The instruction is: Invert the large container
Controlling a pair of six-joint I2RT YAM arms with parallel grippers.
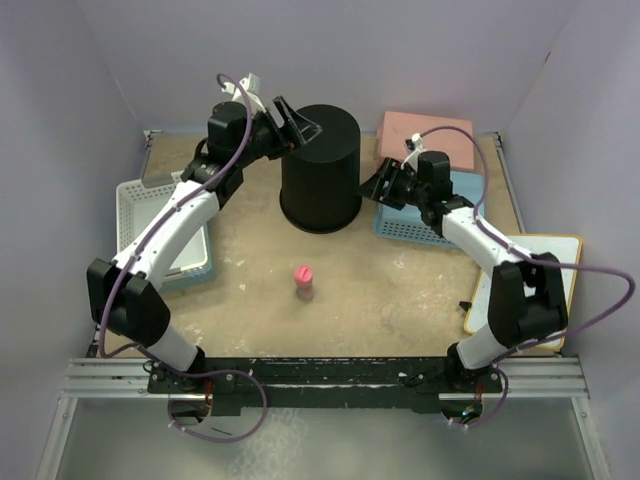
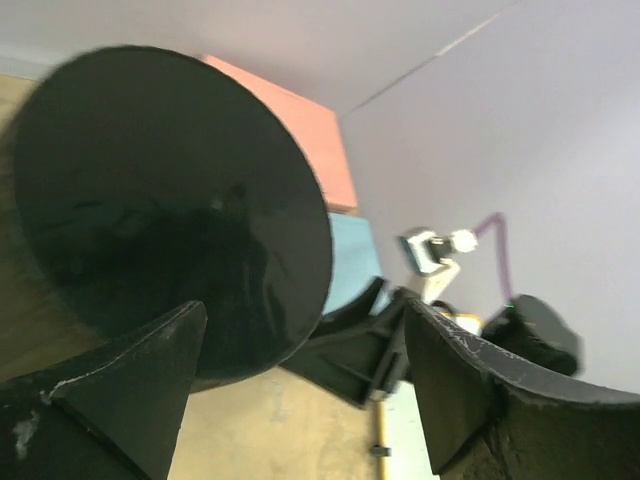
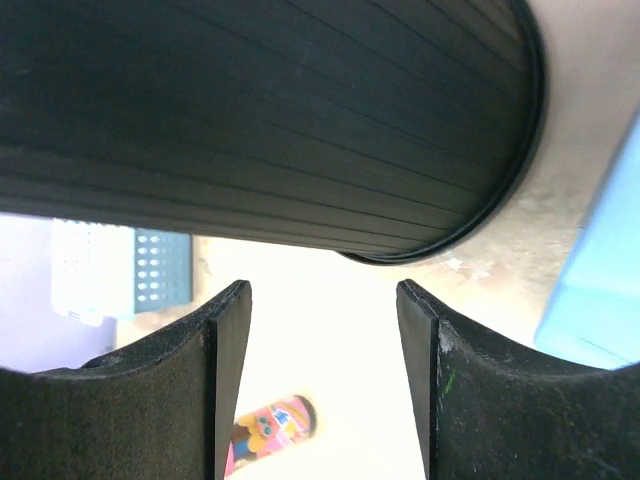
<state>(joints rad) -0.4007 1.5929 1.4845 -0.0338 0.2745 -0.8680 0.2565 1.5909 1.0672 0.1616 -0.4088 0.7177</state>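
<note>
Both our left pincer (image 1: 300, 126) and right pincer (image 1: 377, 186) are hanging open, empty, beside the tall tapered black plastic bin (image 1: 320, 175) sitting rim-down on the desk (image 1: 400, 290); we are judging it flipped, withdrawal remaining.

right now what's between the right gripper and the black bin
Nothing: the right wrist view shows bare table between the right gripper and the black bin.

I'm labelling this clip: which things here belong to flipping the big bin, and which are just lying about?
Job in hand: large container; left tool; right tool.

Lying about: pink box; blue basket; white basket; small pink bottle; yellow-edged board.
</note>
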